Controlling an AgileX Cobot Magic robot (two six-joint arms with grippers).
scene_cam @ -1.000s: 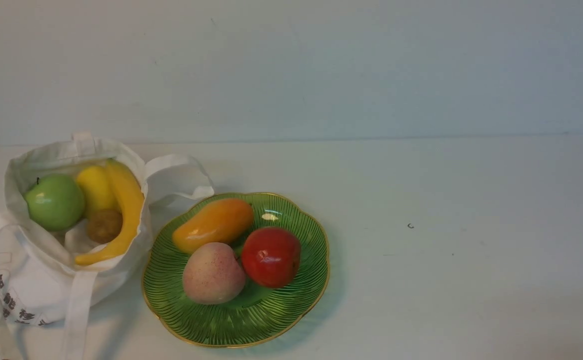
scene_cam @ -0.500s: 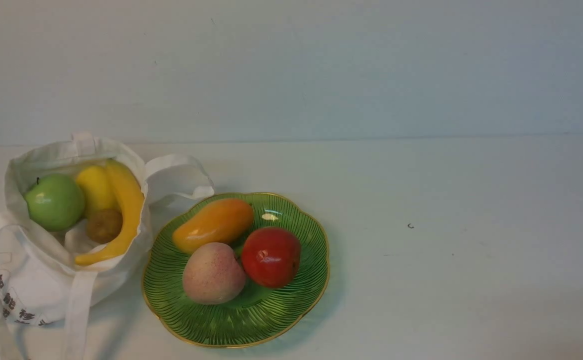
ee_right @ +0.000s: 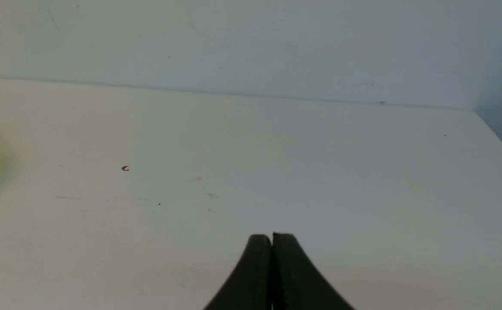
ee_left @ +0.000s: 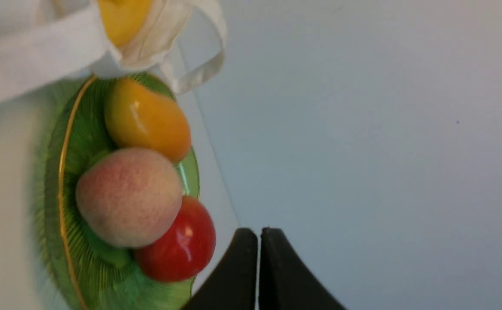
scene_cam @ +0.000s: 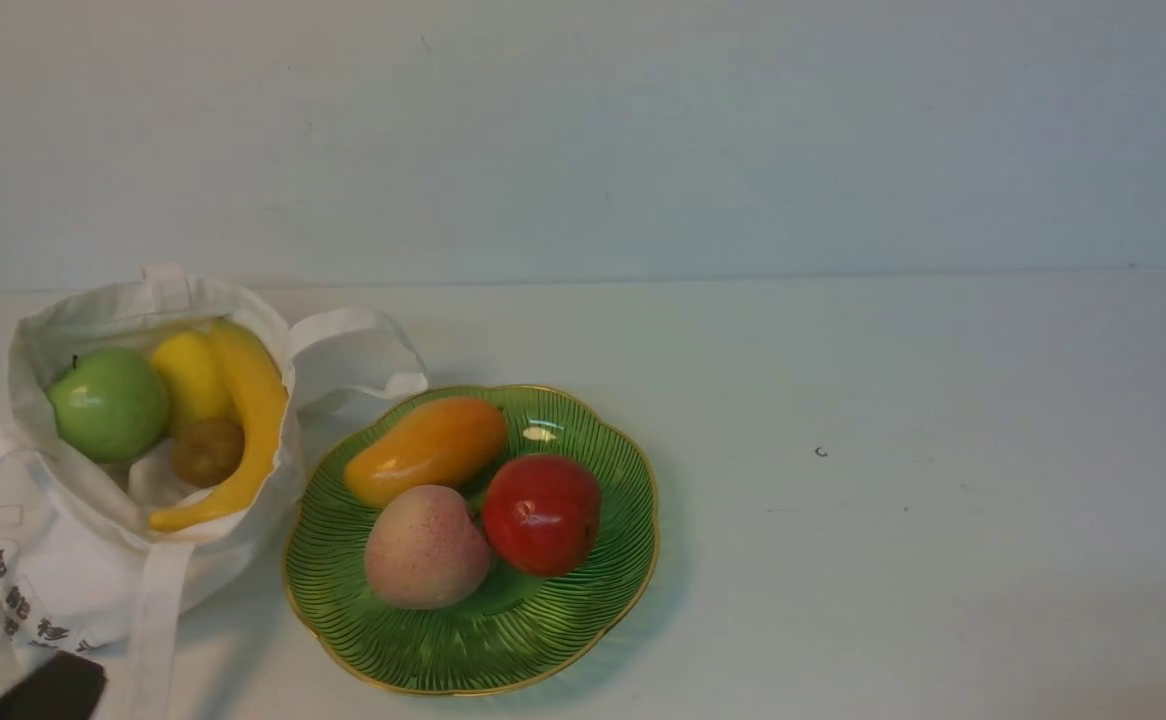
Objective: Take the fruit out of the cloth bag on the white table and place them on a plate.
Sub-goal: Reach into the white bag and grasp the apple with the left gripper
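A dark part of the left arm (scene_cam: 43, 690) has just slid into the near-left corner of the front view, where a moment ago there were a bag strap and worktop (scene_cam: 893, 550). Nothing else has moved. The left gripper (ee_left: 258, 233) has its jaws pressed together with nothing between them. The right gripper (ee_right: 271, 236) is the same, closed and empty, over open worktop well away from everything.

The cloth bag (scene_cam: 73, 560) sits just beyond the incoming left arm, its printed corner nearest to it. The bag's mouth gapes upward farther out, and the green apple (scene_cam: 109, 403), lemon (scene_cam: 188, 375), banana (scene_cam: 258, 410) and kiwi (scene_cam: 208, 450) all lie in it. The plate (scene_cam: 563, 640) is off to that gripper's right, touching the bag's side. It already carries a mango (scene_cam: 428, 450), a peach (scene_cam: 426, 547) and a red apple (scene_cam: 541, 513).

To my eye the left arm is starting its reach for the bag. None of those four fruits has come out yet. The gripper will have to open before it can take one, and the banana, poking over the bag's edge, looks the easiest to reach.
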